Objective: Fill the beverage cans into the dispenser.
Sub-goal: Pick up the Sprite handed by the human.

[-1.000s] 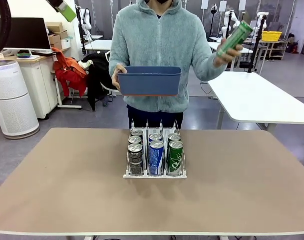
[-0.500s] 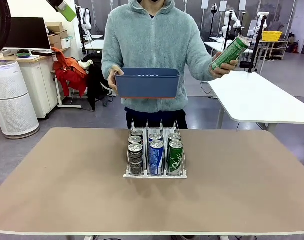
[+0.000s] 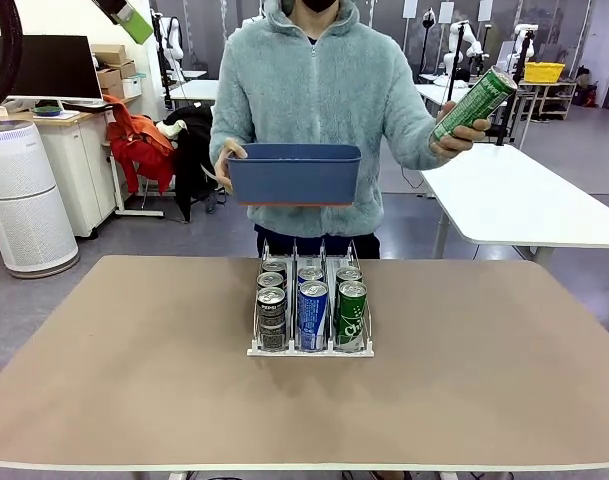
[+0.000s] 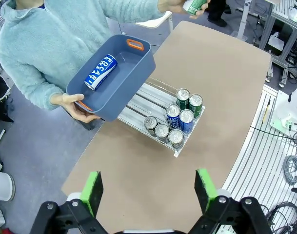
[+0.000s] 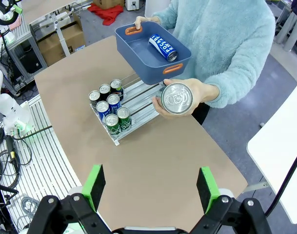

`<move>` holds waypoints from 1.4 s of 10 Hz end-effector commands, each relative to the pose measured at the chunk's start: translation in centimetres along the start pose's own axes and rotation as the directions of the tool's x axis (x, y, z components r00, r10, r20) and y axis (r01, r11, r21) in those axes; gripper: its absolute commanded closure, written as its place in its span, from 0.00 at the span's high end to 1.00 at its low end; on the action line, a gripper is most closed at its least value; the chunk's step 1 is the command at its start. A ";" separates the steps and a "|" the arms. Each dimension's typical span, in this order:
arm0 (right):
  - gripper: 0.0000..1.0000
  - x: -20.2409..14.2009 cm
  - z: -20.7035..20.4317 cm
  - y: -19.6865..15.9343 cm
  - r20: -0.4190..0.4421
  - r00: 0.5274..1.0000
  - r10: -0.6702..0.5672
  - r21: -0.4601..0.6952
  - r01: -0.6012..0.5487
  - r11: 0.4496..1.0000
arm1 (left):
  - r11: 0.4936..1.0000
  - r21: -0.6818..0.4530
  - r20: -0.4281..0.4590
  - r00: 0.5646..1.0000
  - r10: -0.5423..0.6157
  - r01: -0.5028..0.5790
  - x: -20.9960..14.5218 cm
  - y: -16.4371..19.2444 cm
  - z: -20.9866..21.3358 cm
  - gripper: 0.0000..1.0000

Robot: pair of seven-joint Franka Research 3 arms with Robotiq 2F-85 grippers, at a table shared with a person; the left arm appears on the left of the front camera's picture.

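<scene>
The white dispenser [image 3: 311, 350] stands mid-table with several beverage cans [image 3: 312, 314] in its three lanes: dark, blue and green. Behind it a person holds a dark blue tub [image 3: 294, 172] in one hand and a green can [image 3: 474, 104] raised in the other. In the left wrist view a blue can [image 4: 100, 71] lies inside the tub [image 4: 138, 68], above the dispenser's bare rails [image 4: 141, 102]. My left gripper [image 4: 148, 190] hangs open high over the table. My right gripper [image 5: 151, 187] is also open and high, above the held green can's silver top [image 5: 177, 98] and the dispenser [image 5: 141, 97].
The tan table [image 3: 134, 380] has wide free room on both sides of the dispenser. A white table [image 3: 524, 195] stands behind at the right, a white air purifier [image 3: 24, 200] at the far left. A green pad [image 3: 134, 22] shows at the top left corner.
The person lowered the tub slightly toward the dispenser and shifted the hand with the green can a little down and outward. Both grippers stayed open and still.
</scene>
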State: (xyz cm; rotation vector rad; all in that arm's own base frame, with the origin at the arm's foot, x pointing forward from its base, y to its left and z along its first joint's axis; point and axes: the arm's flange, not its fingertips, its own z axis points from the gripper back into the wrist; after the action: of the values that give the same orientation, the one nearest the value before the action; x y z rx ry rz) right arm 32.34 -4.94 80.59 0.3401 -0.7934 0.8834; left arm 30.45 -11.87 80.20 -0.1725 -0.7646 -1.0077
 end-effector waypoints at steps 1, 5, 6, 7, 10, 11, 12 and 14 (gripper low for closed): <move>1.00 -0.1 -0.1 0.1 -0.002 1.000 0.001 0.003 -0.001 1.000 | 1.000 -0.002 -0.002 1.000 0.003 -0.003 -0.2 0.0 -0.1 1.00; 1.00 -0.1 -0.1 0.1 -0.002 1.000 0.001 0.003 -0.001 1.000 | 1.000 -0.002 -0.002 1.000 0.003 -0.003 -0.2 0.0 -0.1 1.00; 1.00 -0.1 -0.1 0.1 -0.002 1.000 0.001 0.003 -0.001 1.000 | 1.000 -0.002 -0.002 1.000 0.003 -0.003 -0.2 0.0 -0.1 1.00; 1.00 -0.1 -0.1 0.1 -0.002 1.000 0.001 0.003 -0.001 1.000 | 1.000 -0.002 -0.002 1.000 0.003 -0.003 -0.2 0.0 -0.1 1.00; 1.00 -0.1 -0.1 0.1 -0.002 1.000 0.001 0.003 -0.001 1.000 | 1.000 -0.002 -0.002 1.000 0.003 -0.003 -0.2 0.0 -0.1 1.00; 1.00 -0.1 -0.1 0.1 -0.002 1.000 0.001 0.003 -0.001 1.000 | 1.000 -0.002 -0.002 1.000 0.003 -0.003 -0.2 0.0 -0.1 1.00; 1.00 -0.1 -0.1 0.1 -0.002 1.000 0.001 0.003 -0.001 1.000 | 1.000 -0.002 -0.002 1.000 0.003 -0.003 -0.2 0.0 -0.1 1.00; 1.00 -0.1 -0.1 0.1 -0.002 1.000 0.001 0.003 -0.001 1.000 | 1.000 -0.002 -0.002 1.000 0.003 -0.003 -0.2 0.0 -0.1 1.00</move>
State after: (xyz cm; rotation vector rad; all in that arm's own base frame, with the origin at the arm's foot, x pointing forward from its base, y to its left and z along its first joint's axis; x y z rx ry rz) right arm 32.34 -4.94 80.59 0.3401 -0.7934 0.8834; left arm 30.45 -11.87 80.20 -0.1725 -0.7646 -1.0077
